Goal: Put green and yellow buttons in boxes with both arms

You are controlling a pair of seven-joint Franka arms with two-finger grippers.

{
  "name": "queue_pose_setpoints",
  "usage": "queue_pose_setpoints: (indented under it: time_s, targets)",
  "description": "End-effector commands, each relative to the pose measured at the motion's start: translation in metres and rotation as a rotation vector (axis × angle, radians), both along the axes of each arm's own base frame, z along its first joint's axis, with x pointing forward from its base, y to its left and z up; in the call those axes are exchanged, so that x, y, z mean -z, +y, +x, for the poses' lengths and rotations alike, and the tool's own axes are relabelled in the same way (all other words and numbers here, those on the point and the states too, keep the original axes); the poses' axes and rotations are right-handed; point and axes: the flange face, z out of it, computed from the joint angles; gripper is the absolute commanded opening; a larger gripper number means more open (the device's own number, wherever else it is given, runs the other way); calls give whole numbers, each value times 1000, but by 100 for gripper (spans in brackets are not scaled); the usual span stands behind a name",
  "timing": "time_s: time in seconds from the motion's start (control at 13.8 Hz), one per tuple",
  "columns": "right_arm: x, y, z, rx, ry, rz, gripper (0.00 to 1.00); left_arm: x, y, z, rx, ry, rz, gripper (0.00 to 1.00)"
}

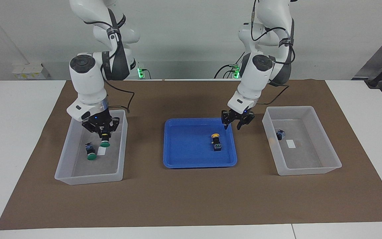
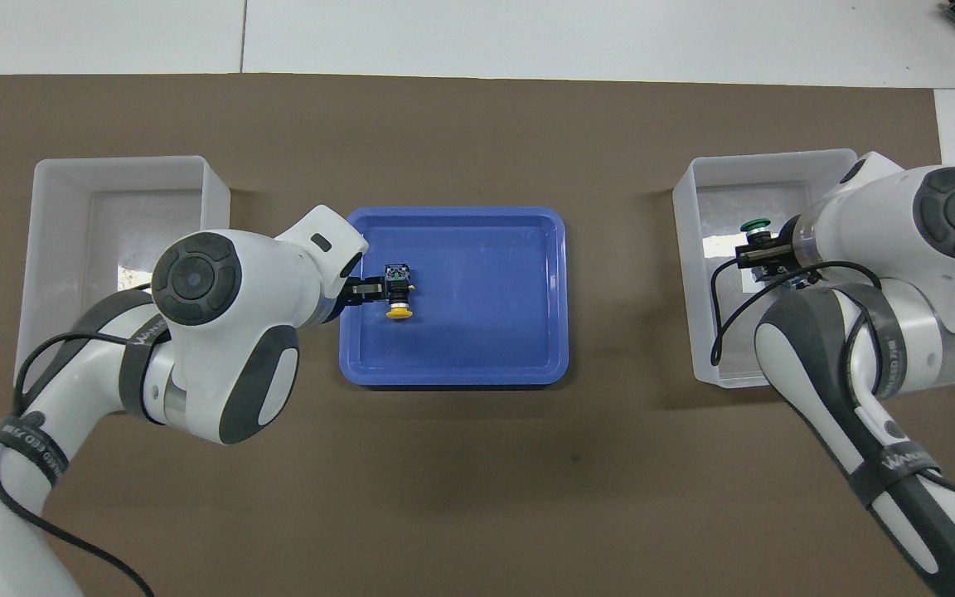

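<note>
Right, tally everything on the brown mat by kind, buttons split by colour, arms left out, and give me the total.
green buttons: 2
yellow buttons: 2
boxes: 2
blue tray: 1
Total: 7

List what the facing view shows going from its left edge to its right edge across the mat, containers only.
Box with a green button lying in it → blue tray with one yellow button → box with a button by its white label.
</note>
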Motion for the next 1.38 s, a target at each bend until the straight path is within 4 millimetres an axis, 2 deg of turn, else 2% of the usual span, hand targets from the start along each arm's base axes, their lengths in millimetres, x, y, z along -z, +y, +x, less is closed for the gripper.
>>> queue_pose_setpoints:
  time_s: [0.0, 0.15, 0.29, 0.36, 0.44, 0.51, 0.58, 0.65, 0.87, 1.09, 1.31]
  targets:
    - [41, -6, -5, -71, -5, 24, 0, 21, -19, 0, -34, -25, -30, 61]
    - [68, -30, -3, -106, -2, 25, 0, 36, -32, -4, -16, -23, -30, 59]
    - [82, -38, -4, -119, -2, 28, 1, 56, -46, -4, -4, -45, -42, 59]
    - [83, -41, -4, -117, -8, 28, 7, 61, -47, -2, -14, -55, -48, 59]
    - [85, -41, -5, -121, -8, 28, 18, 67, -48, -2, -13, -52, -46, 59]
    - [85, -39, -5, -119, -7, 29, 35, 68, -49, -3, -10, -51, -46, 58]
    - [85, -40, -5, -115, -7, 30, 78, 69, -48, -3, -10, -50, -45, 58]
    - [85, -40, -5, -110, -7, 30, 90, 71, -48, -2, -10, -48, -43, 58]
    - [73, -39, -2, -62, -23, 34, 100, 84, -49, -2, -12, -51, -45, 54]
    - [52, -32, -3, 78, -60, 52, 100, 87, -52, -4, -10, -46, -42, 30]
    - [12, -29, 5, 146, -67, 50, 100, 86, -51, -3, -11, -39, -39, 5]
